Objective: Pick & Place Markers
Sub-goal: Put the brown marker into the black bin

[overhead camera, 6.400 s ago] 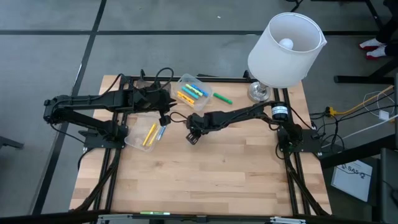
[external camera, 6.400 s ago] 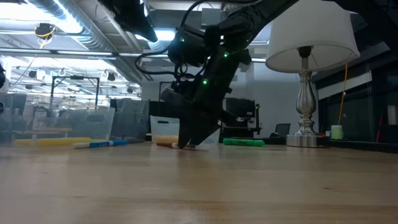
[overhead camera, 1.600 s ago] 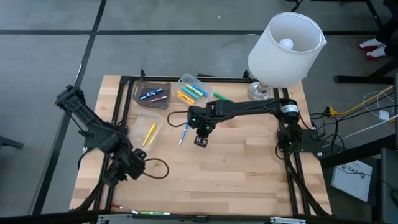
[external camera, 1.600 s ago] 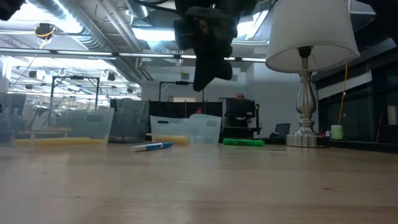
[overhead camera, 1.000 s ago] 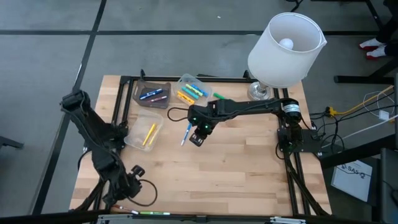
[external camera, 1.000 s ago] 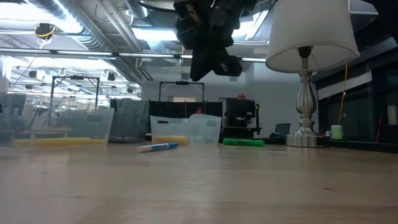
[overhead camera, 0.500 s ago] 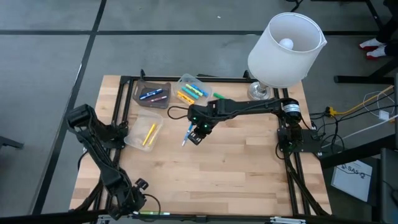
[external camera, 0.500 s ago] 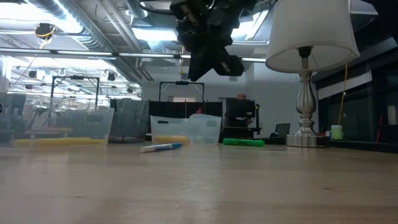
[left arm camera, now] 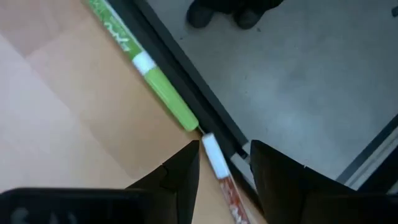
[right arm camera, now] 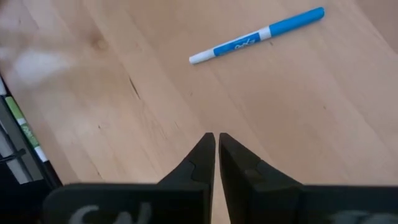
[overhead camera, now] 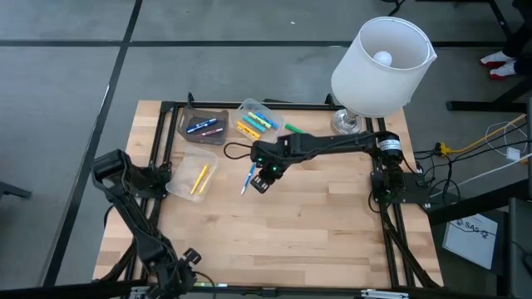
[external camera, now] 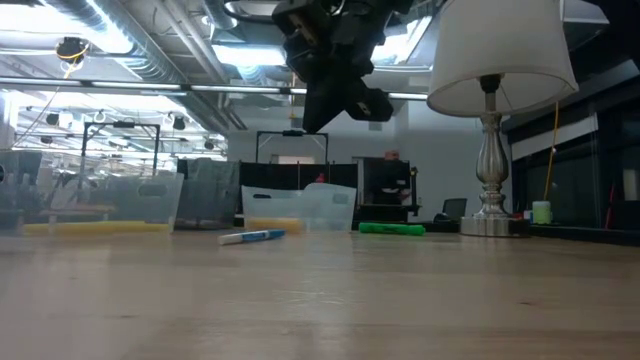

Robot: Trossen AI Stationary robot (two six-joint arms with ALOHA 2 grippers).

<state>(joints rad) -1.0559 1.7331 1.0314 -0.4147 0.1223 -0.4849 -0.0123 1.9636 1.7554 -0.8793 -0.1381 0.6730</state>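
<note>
In the left wrist view my left gripper (left arm camera: pixel 225 147) is open at the table's near edge, slanting down. Its fingers stand on either side of a marker with a white end and a reddish body (left arm camera: pixel 216 157), apart from it as far as shows. A green marker (left arm camera: pixel 163 93) lies in line with that one along the edge. The high view shows this gripper (overhead camera: pixel 177 281) at the near left. My right gripper (overhead camera: pixel 262 182) hangs shut above the table's middle, beside a blue marker (overhead camera: pixel 248 177) lying flat on the wood (right arm camera: pixel 258 36).
Three containers stand at the far left: one with dark markers (overhead camera: pixel 204 126), one with coloured markers (overhead camera: pixel 258 120), one with two yellow markers (overhead camera: pixel 195 176). A green marker (overhead camera: pixel 298 130) lies next to a lamp (overhead camera: pixel 381 66) at the far right. Black rails frame the table (overhead camera: pixel 291 232).
My left gripper has moved toward the table's near edge and sunk lower, coming down over the markers that lie there. My right gripper has stayed over the middle of the table and has rolled a little.
</note>
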